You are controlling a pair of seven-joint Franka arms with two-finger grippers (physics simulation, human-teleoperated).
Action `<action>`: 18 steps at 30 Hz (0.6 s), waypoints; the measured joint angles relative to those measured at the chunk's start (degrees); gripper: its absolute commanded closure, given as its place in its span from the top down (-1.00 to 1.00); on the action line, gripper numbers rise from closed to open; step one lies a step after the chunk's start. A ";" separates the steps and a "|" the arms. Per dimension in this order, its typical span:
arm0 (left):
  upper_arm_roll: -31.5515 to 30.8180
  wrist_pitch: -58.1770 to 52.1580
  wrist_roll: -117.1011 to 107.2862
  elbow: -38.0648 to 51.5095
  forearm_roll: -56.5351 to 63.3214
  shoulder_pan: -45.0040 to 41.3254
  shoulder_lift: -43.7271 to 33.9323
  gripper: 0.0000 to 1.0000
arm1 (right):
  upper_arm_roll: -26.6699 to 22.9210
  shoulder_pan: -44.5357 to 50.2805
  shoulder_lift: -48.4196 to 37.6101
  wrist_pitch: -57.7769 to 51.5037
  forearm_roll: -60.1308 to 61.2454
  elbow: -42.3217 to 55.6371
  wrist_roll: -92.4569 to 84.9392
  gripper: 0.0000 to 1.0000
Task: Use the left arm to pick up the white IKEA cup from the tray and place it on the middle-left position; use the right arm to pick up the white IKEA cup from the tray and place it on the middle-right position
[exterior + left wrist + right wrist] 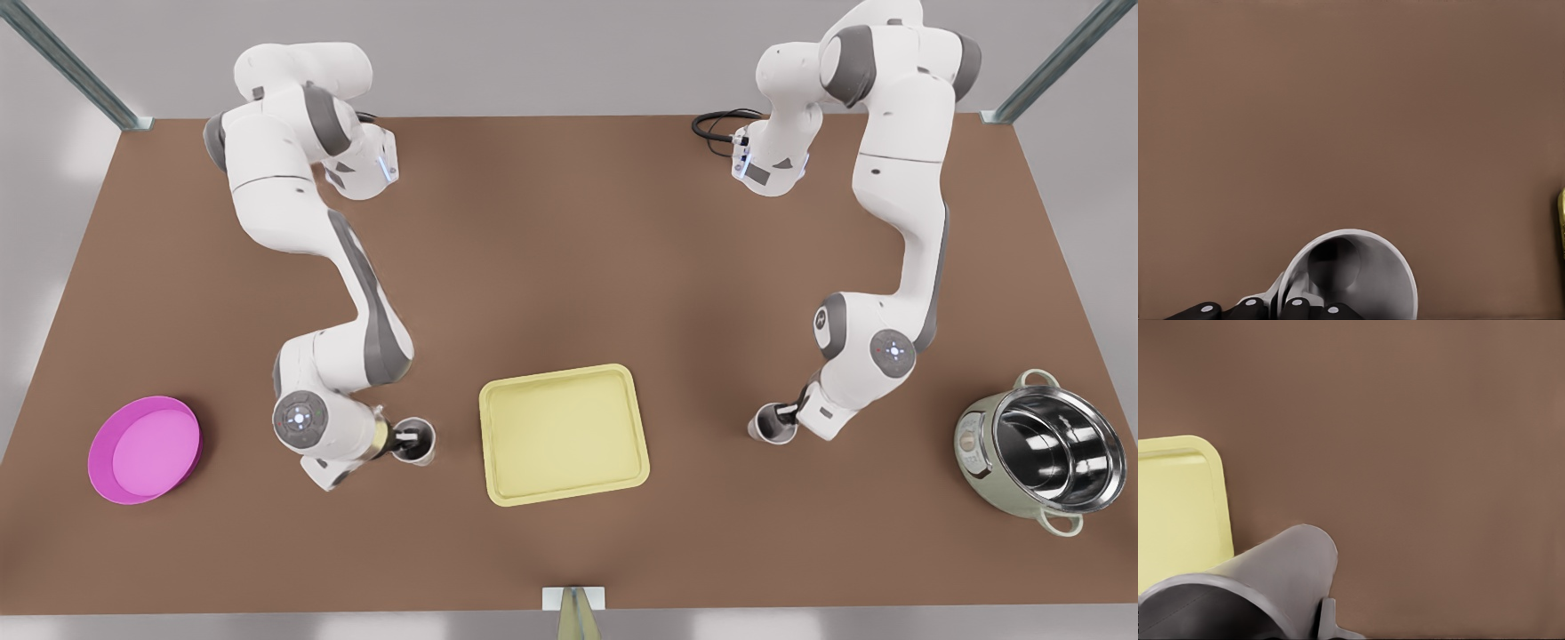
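1. One white cup (pixel 420 442) is off the tray (pixel 564 433), on its front-view left, pinched by the left gripper (pixel 411 438).
2. The other cup (pixel 770 424) sits opposite, pinched by the right gripper (pixel 782 414).
3. Set both flat on the table (pixel 569 267), then let go slowly.

A round magenta plate (pixel 182 462) lies on the brown counter (pixel 569 249), well out beyond my left tool (pixel 411 437) on the side away from my right tool (pixel 775 416). A shiny steel pot (pixel 978 440) with a pale green outer wall and two loop handles stands upright well past my right tool, on its outer side. A black cable (pixel 716 124) loops at the counter's far edge, far from both tools. Grey metal struts (pixel 71 62) rise from the far corners, and a small pale bracket (pixel 573 600) sits at the near edge, between the tools.
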 measured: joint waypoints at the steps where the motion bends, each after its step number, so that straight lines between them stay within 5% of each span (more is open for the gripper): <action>1: 0.03 0.75 1.37 -0.08 -0.10 0.01 -0.15 -0.58 | -2.28 -1.30 -0.02 -0.91 -0.07 0.00 -1.62 -0.72; 3: 0.06 1.93 4.03 -0.13 -0.38 0.02 -0.18 -0.46 | -5.99 -3.76 0.23 -2.11 -0.13 0.00 -5.29 -0.72; 4: 0.08 2.39 5.31 -0.14 -0.50 0.03 -0.06 -0.01 | -6.66 -4.98 0.80 -2.43 -0.15 -0.03 -7.13 -0.72; 5: 0.11 2.78 6.55 -0.15 -0.63 0.04 0.10 1.00 | -6.99 -5.77 1.70 -2.34 -0.16 -0.10 -8.90 -0.72; 11: 0.17 1.18 14.38 0.99 -1.35 -0.27 -5.51 1.00 | -7.56 -6.86 6.74 1.61 -0.71 -0.30 -17.71 -0.72; 16: -0.56 -17.45 12.92 16.40 -0.34 -0.42 -12.62 1.00 | -7.80 -7.90 8.05 4.92 -2.14 -0.42 -23.43 -0.71; 18: -0.31 -23.14 12.02 11.34 0.55 -0.15 -21.39 1.00 | -7.82 -8.01 8.07 5.79 -2.80 -0.38 -25.34 -0.31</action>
